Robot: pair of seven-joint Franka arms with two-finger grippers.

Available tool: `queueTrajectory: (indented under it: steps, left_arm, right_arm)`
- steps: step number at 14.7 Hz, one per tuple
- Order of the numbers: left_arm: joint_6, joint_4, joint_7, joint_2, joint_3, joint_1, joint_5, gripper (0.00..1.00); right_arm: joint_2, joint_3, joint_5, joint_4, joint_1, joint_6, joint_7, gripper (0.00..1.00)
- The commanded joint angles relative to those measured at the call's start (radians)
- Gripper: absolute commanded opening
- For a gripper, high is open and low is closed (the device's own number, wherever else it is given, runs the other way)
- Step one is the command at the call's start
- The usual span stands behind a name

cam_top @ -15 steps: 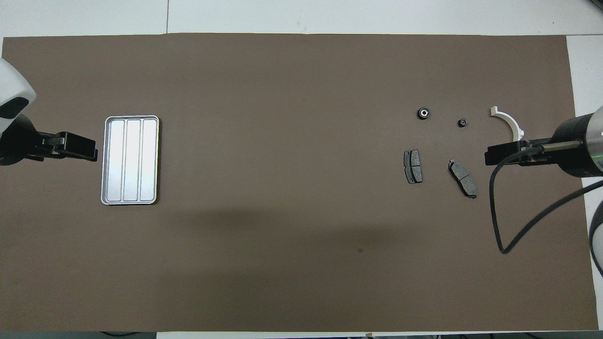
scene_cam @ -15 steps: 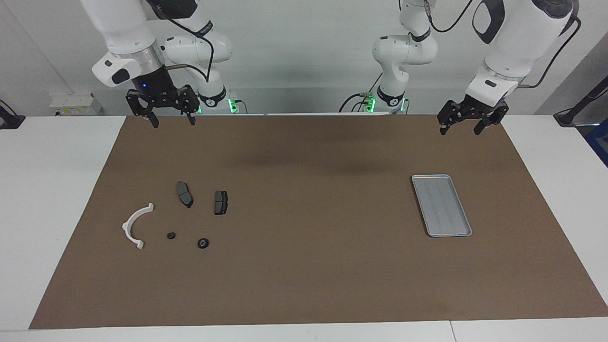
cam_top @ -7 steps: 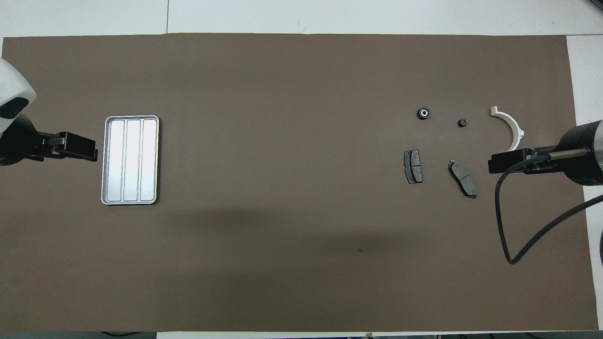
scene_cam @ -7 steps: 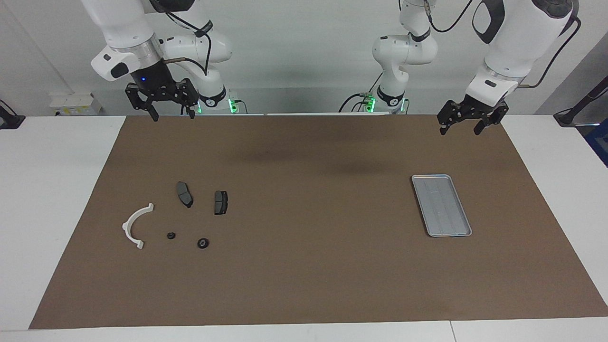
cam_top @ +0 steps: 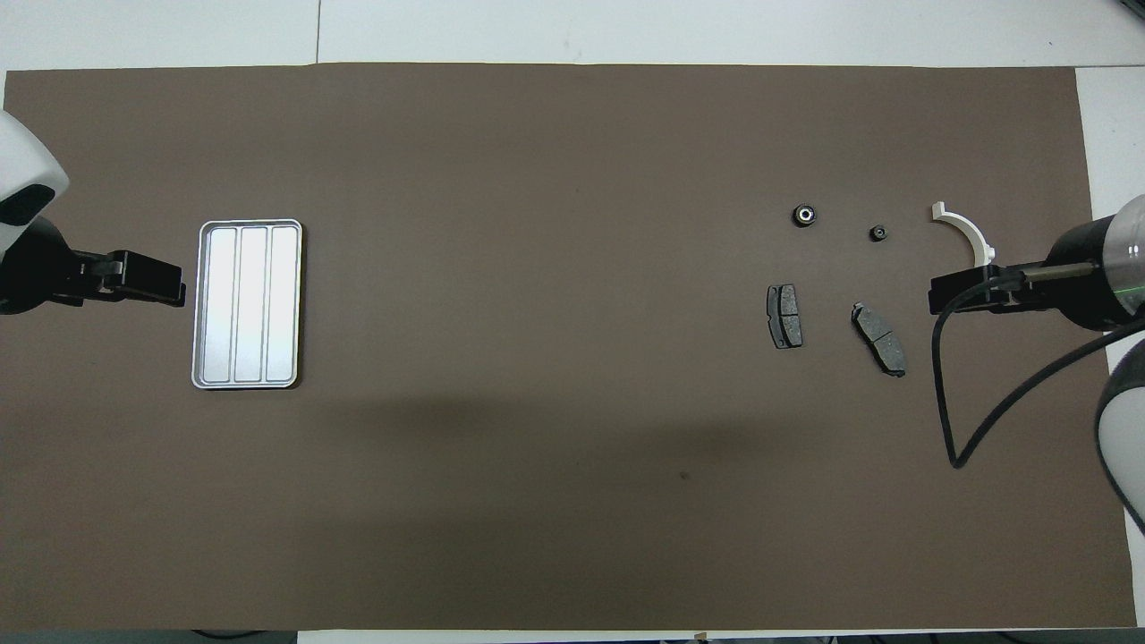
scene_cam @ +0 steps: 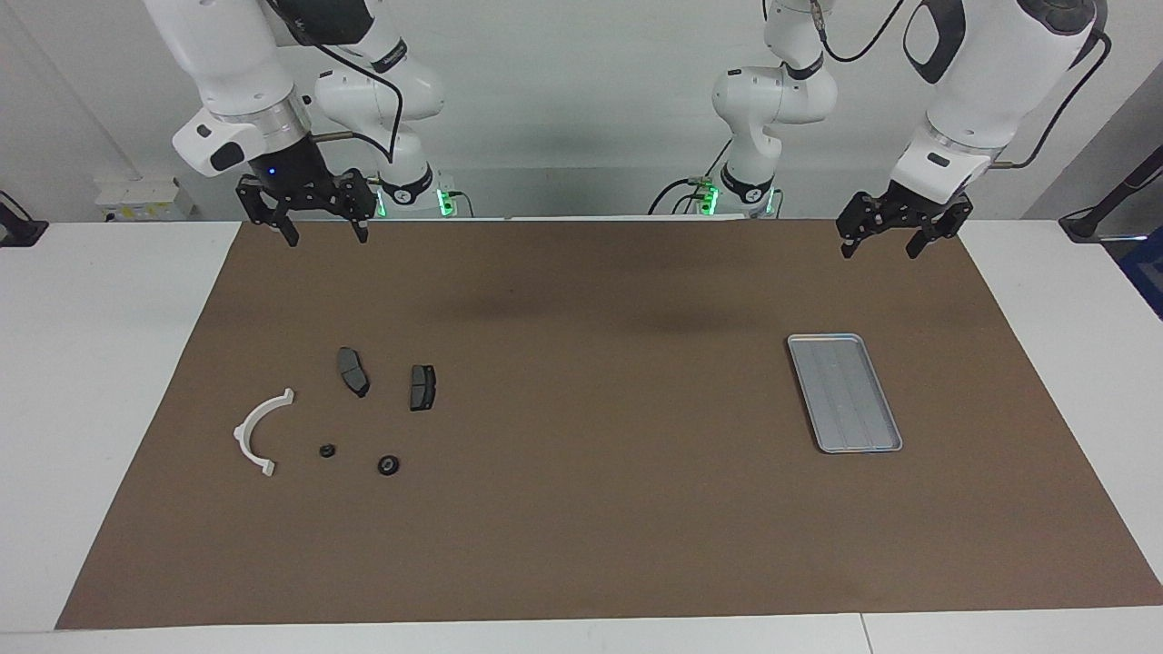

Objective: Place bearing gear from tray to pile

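1. Both grippers spread, holding nothing: left gripper (scene_cam: 894, 243) raised over mat (scene_cam: 600, 509) edge near tray (scene_cam: 845, 392), right gripper (scene_cam: 321, 228) likewise near pile (scene_cam: 345, 413).
2. Two bearing gears (scene_cam: 388, 465) on mat in pile, beside white arc (scene_cam: 257, 434).

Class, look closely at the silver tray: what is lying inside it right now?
Nothing lies in the tray: only its bare ridged floor shows, fully uncovered in both views. Two small round gears rest on the mat among the pile's parts.

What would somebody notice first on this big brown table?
Probably the shiny silver tray, lying empty toward the left arm's end of the brown mat. Toward the right arm's end sits a white curved piece among small dark parts. Both grippers, left and right, hang open above the mat's edge.
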Motion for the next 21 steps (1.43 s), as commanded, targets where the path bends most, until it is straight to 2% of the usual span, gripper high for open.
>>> queueTrajectory:
  steps: [1,11,21]
  left_arm:
    - [-0.016,0.0,0.004,-0.01,0.006,-0.003,-0.01,1.0]
    - [-0.016,0.0,0.004,-0.01,0.006,-0.003,-0.01,1.0]
    - [-0.016,0.0,0.004,-0.01,0.006,-0.003,-0.01,1.0]
  right_arm:
    - [0.002,0.022,-0.031,-0.005,-0.023,0.019,-0.023,1.0]
    - [0.004,0.023,0.032,-0.002,-0.029,0.02,-0.008,1.0]
    - [-0.001,0.023,0.032,-0.003,-0.017,0.02,-0.013,1.0]
